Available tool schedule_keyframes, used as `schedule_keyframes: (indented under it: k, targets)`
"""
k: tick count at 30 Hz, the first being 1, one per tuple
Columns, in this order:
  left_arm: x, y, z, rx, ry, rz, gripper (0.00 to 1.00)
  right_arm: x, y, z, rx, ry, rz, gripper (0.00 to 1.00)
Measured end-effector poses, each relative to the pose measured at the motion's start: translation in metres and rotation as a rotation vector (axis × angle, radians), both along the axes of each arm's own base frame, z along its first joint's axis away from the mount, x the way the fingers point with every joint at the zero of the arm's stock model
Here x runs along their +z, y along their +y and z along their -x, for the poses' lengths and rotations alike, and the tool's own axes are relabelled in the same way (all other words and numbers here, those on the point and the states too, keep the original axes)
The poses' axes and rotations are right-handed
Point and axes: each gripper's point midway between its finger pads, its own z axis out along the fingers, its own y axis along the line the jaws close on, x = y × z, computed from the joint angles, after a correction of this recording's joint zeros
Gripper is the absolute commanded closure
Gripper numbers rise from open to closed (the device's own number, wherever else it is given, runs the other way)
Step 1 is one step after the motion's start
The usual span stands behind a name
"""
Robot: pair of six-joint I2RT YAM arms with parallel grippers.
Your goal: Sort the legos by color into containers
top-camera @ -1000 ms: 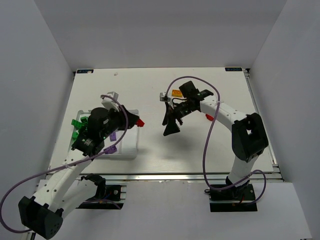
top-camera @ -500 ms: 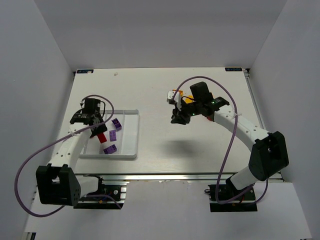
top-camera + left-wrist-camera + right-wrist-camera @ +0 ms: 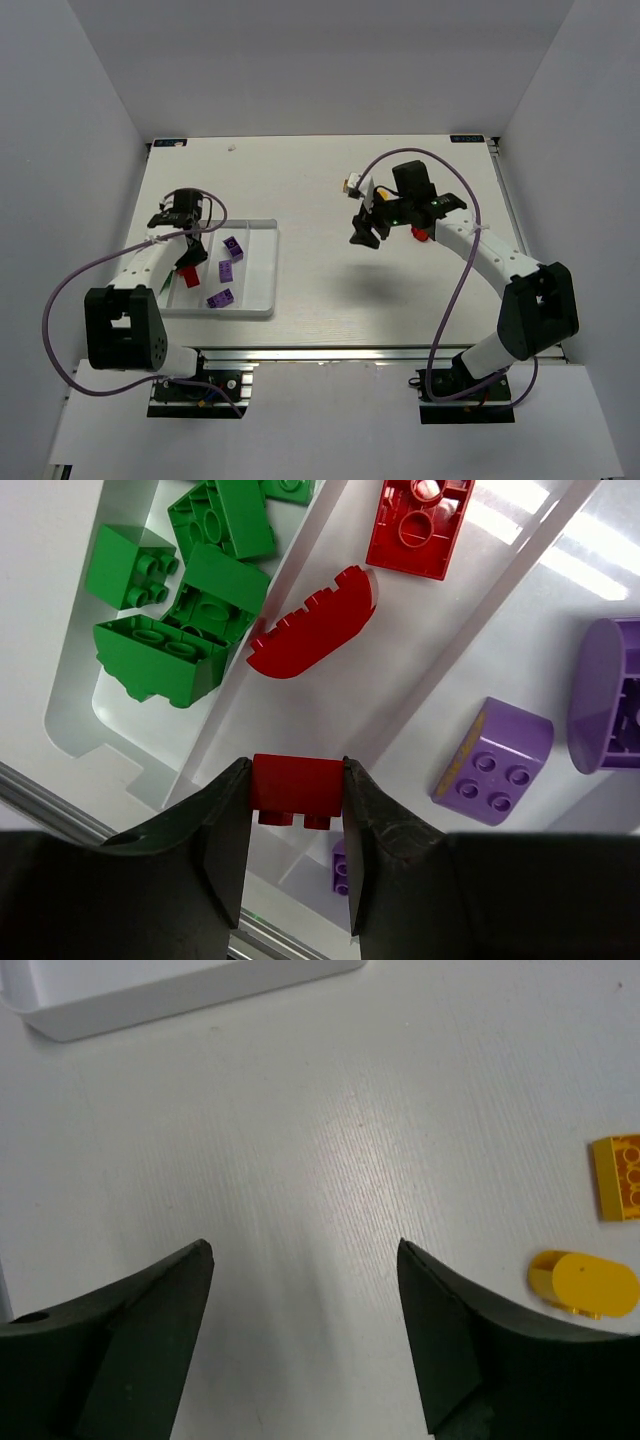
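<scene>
Tray (image 3: 258,262) nearest me: my left gripper (image 3: 296,775) stays clamped on a red brick (image 3: 297,788), now swung over the lane with the other reds (image 3: 310,635), lower centre of its wrist view, so I'd release. Farther off, right gripper (image 3: 305,1260) has spread apart, empty, yellow legos (image 3: 583,1282) at frame right.

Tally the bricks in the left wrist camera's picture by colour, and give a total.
Green bricks: 4 (a cut-off green piece at the top edge may be a fifth)
Red bricks: 3, one of them clamped in the left gripper
Purple bricks: 3, one half hidden behind a finger
Total: 10 that can be told apart
</scene>
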Motion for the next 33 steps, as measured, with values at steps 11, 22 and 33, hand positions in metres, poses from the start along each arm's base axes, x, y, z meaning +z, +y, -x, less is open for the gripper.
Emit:
schedule_keyframes:
  k: [11, 22, 33]
  targets:
    - [0.024, -0.004, -0.021, 0.002, -0.099, 0.025, 0.02, -0.029, -0.061, -0.065, -0.414, 0.016, 0.104, 0.11]
    - [0.109, -0.058, -0.038, -0.090, -0.561, 0.331, 0.02, -0.055, -0.135, -0.109, -0.746, 0.112, 0.236, 0.38]
    - [0.109, -0.075, -0.030, -0.090, -0.617, 0.443, 0.02, -0.098, -0.178, -0.118, -0.906, 0.153, 0.444, 0.11]
